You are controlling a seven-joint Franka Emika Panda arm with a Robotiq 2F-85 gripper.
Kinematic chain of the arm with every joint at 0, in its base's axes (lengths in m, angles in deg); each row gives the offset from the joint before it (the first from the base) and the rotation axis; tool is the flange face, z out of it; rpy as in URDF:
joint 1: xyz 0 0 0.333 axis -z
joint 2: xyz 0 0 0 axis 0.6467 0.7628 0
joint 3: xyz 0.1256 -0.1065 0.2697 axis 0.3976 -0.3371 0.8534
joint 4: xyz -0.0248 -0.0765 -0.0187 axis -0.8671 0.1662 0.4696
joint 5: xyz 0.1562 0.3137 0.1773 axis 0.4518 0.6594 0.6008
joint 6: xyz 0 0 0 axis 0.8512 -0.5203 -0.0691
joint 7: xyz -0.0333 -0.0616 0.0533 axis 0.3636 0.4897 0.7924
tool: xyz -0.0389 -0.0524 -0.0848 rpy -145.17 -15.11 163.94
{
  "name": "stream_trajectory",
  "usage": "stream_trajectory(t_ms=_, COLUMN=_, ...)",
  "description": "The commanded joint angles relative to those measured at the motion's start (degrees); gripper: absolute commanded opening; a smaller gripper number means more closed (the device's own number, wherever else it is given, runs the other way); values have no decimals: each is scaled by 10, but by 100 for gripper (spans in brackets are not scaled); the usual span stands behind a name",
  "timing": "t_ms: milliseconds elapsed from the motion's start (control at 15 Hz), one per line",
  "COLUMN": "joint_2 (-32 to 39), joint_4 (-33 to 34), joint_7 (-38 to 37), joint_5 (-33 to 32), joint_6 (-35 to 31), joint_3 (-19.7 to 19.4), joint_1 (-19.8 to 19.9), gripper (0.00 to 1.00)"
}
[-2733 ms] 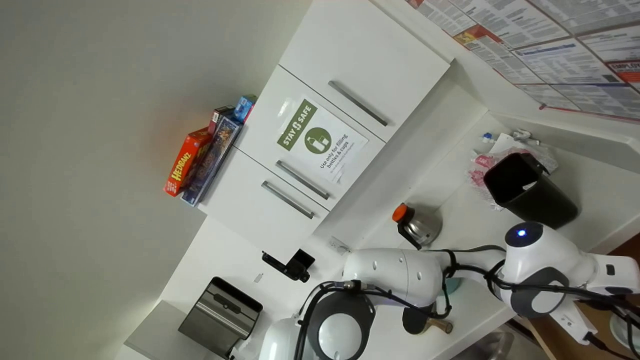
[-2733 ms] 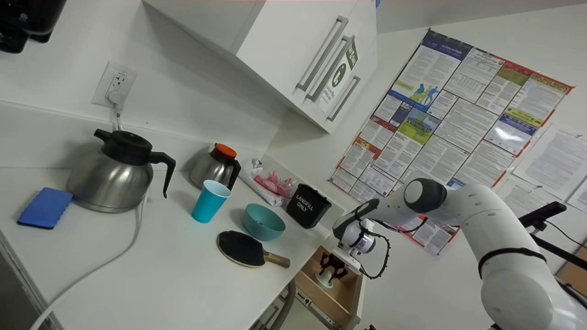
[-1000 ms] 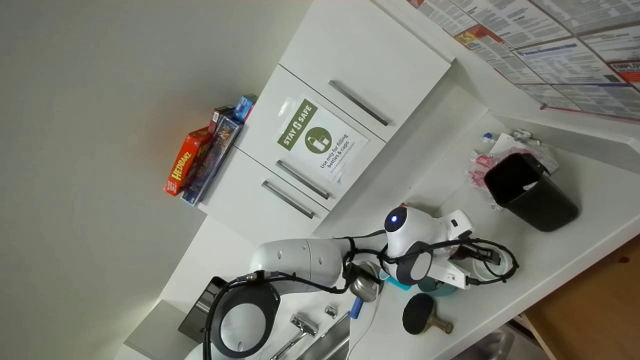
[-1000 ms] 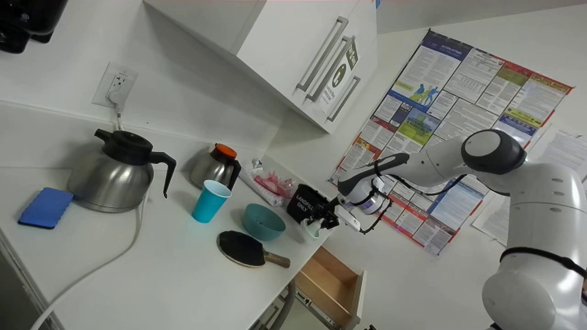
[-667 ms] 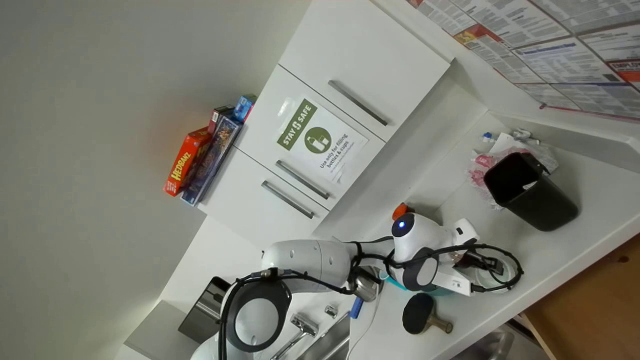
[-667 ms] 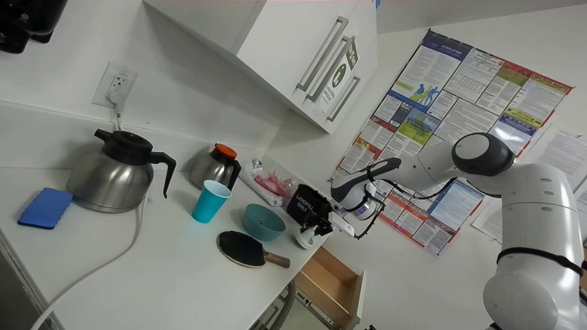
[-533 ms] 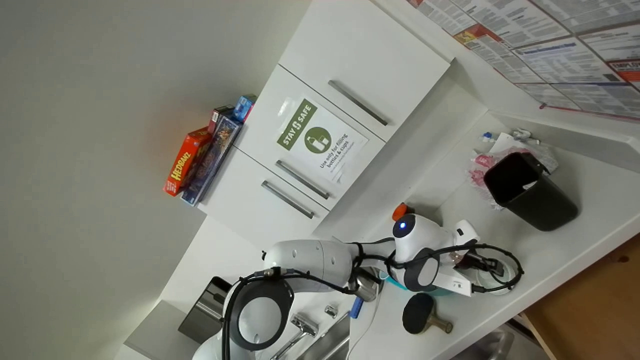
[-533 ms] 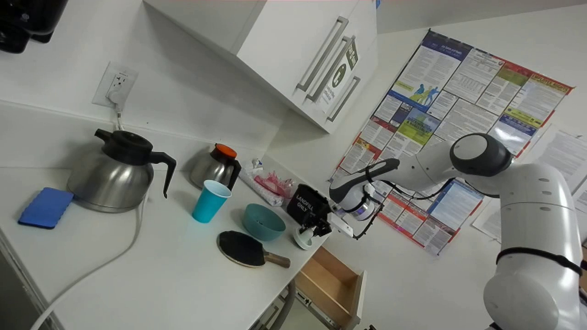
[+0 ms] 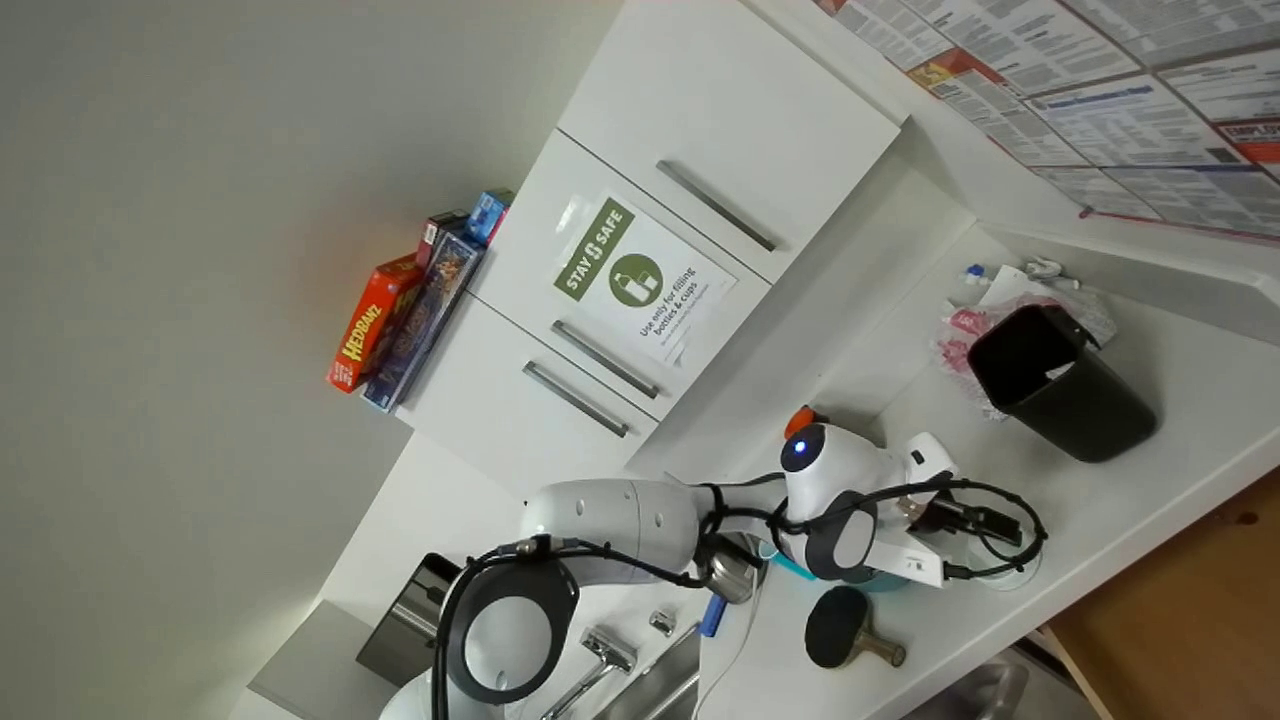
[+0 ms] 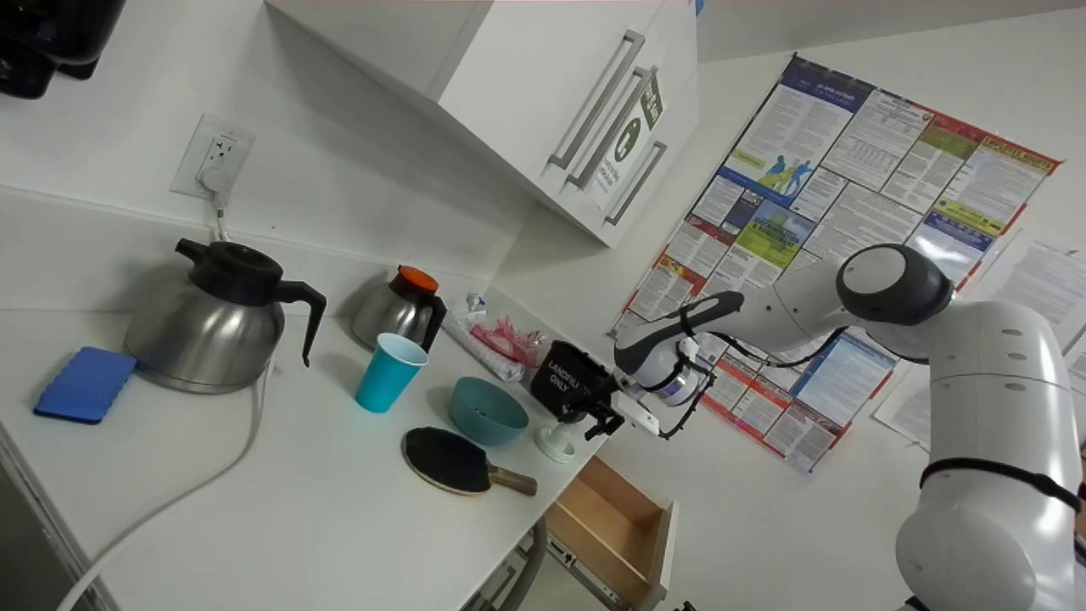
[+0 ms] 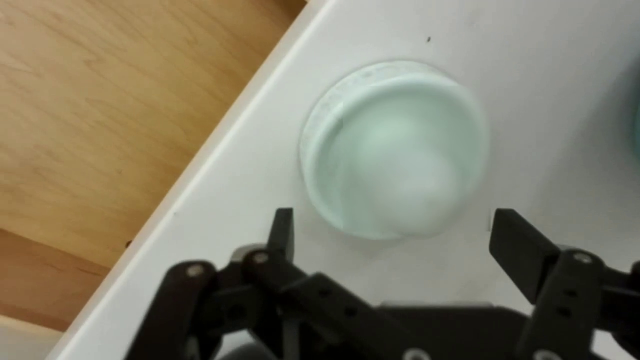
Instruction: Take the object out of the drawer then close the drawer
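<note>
The object (image 10: 556, 443), pale white and round with a raised knob in its middle, rests on the white counter close to its front edge. From the wrist view, the object (image 11: 350, 200) looks faintly green, with a thick rim. My gripper (image 11: 392, 225) is open just above it; both black fingers (image 11: 520, 250) stand wide apart and clear of it. In an exterior view the gripper (image 10: 587, 421) is beside the bin, over the object. The wooden drawer (image 10: 615, 530) below the counter is pulled out, with its visible inside bare; the wrist view also shows the drawer (image 11: 125, 115).
A black bin (image 10: 564, 383) stands right behind the gripper. Near the object are a teal bowl (image 10: 488, 412) and a paddle (image 10: 450, 462). Farther along are a blue cup (image 10: 390, 373), two steel carafes and a blue sponge (image 10: 83, 384). A cable loop (image 9: 1035, 530) hangs by the gripper.
The gripper has carried the object up out of the drawer and down onto the counter. Since half a second ago its fingers have opened and it has let go, rising slightly.
</note>
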Motion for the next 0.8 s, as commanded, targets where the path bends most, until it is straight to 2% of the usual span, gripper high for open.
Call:
stream_trajectory(t_ms=0, joint_2=-83, joint_4=-76, joint_7=13, joint_5=14, joint_6=24, joint_3=-5, joint_1=38, gripper=100)
stream_trajectory(t_ms=200, joint_2=-136, joint_4=-126, joint_7=56, joint_5=52, joint_6=40, joint_3=0, joint_1=93, gripper=100)
stream_trajectory(t_ms=400, joint_2=-175, joint_4=-163, joint_7=115, joint_5=102, joint_6=64, joint_3=-18, joint_1=134, gripper=100)
stream_trajectory(t_ms=733, joint_2=-180, joint_4=-170, joint_7=252, joint_5=214, joint_6=107, joint_3=-48, joint_1=199, gripper=100)
